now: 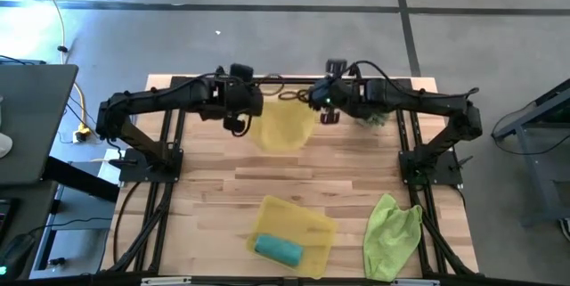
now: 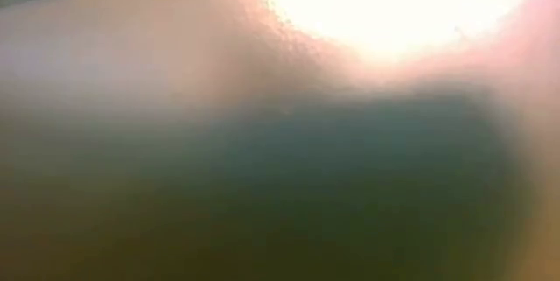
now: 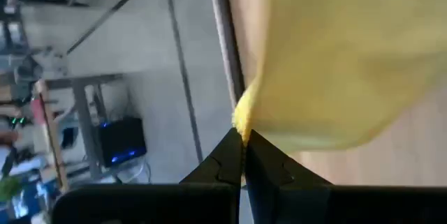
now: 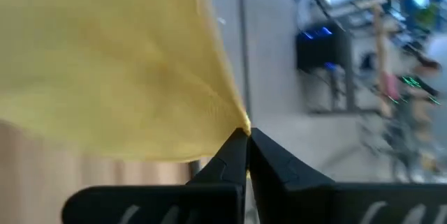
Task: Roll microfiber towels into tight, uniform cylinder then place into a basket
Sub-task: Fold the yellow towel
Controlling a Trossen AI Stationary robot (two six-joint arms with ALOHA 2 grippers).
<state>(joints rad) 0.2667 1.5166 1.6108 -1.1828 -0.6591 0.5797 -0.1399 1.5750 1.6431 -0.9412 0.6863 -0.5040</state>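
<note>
Pinching the yellow towel [image 1: 287, 127] between them, left claw [image 1: 237, 126] and right claw [image 1: 326, 113], basket [image 1: 307, 221] well apart.

A bright yellow towel [image 1: 287, 127] hangs spread and lifted near the desk's far edge. The yellow basket [image 1: 296, 227] lies by the near edge, holding a rolled teal towel [image 1: 278, 249]. A crumpled lime green towel [image 1: 392, 232] lies toward the near right corner.
</note>
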